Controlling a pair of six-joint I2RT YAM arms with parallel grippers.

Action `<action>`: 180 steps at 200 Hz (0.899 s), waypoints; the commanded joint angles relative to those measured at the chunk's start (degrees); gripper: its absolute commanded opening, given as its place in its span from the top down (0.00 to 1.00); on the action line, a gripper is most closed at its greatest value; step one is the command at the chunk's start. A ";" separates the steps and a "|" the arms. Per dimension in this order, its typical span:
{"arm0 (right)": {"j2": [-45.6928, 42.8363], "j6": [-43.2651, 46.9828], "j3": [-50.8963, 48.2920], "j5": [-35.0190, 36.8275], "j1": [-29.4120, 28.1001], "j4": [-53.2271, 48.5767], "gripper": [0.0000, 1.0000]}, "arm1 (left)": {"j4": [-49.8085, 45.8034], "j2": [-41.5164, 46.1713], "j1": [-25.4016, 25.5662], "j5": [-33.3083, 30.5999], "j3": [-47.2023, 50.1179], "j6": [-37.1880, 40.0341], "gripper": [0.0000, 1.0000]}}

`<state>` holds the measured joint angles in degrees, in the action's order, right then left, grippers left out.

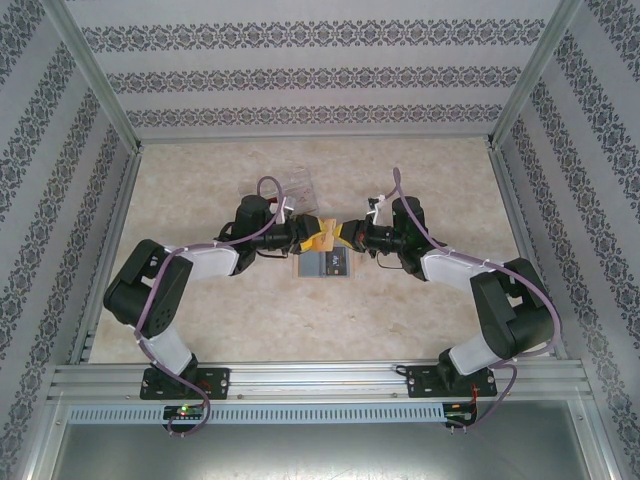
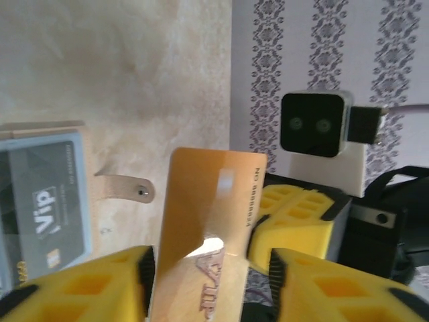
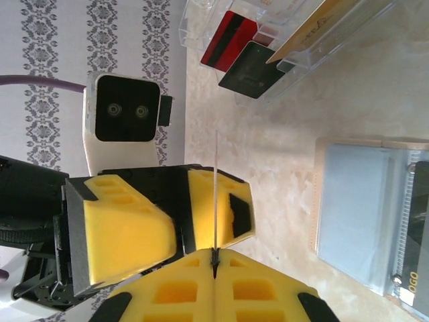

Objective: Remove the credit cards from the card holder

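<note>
On the table point(image 1: 200, 300), beneath two meeting arms, the card holder point(image 1: 322, 264) lies open, a dark card point(image 2: 50, 201) yet to leave its pocket. Just above it, the right gripper point(image 3: 214, 265) pinches the orange-yellow card point(image 2: 214, 194) by one end. The left gripper point(image 2: 211, 261) stands spread around the card, seemingly poised for a handover.

Bright even light, soft shadows, close foreground blurred.

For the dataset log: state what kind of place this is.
Probably a lab robot test cell: aluminium frame around a table, patterned wallpaper panels as walls, left arm and right arm bolted to the front rail.
</note>
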<state>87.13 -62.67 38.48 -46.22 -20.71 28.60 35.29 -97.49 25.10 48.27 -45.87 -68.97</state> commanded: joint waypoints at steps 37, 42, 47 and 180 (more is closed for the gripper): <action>-0.93 1.91 -0.07 -0.17 0.92 -1.30 0.96 | -3.11 4.44 -0.39 -0.01 -0.72 4.23 0.97; -0.98 2.63 0.08 0.32 1.02 -2.60 0.93 | -5.39 4.71 -0.40 -0.43 -1.08 5.52 1.00; -1.12 3.59 0.27 0.89 1.00 -4.29 0.89 | -7.61 4.98 -0.35 -1.00 -1.60 7.19 1.00; -12.27 24.00 1.95 22.58 1.44 -36.19 0.04 | -65.85 -1.59 2.64 -34.23 -30.95 60.31 1.00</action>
<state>78.70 -43.55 40.01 -28.51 -19.97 -2.52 -21.43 -96.14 26.13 22.20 -72.16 -21.52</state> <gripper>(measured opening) 0.938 0.056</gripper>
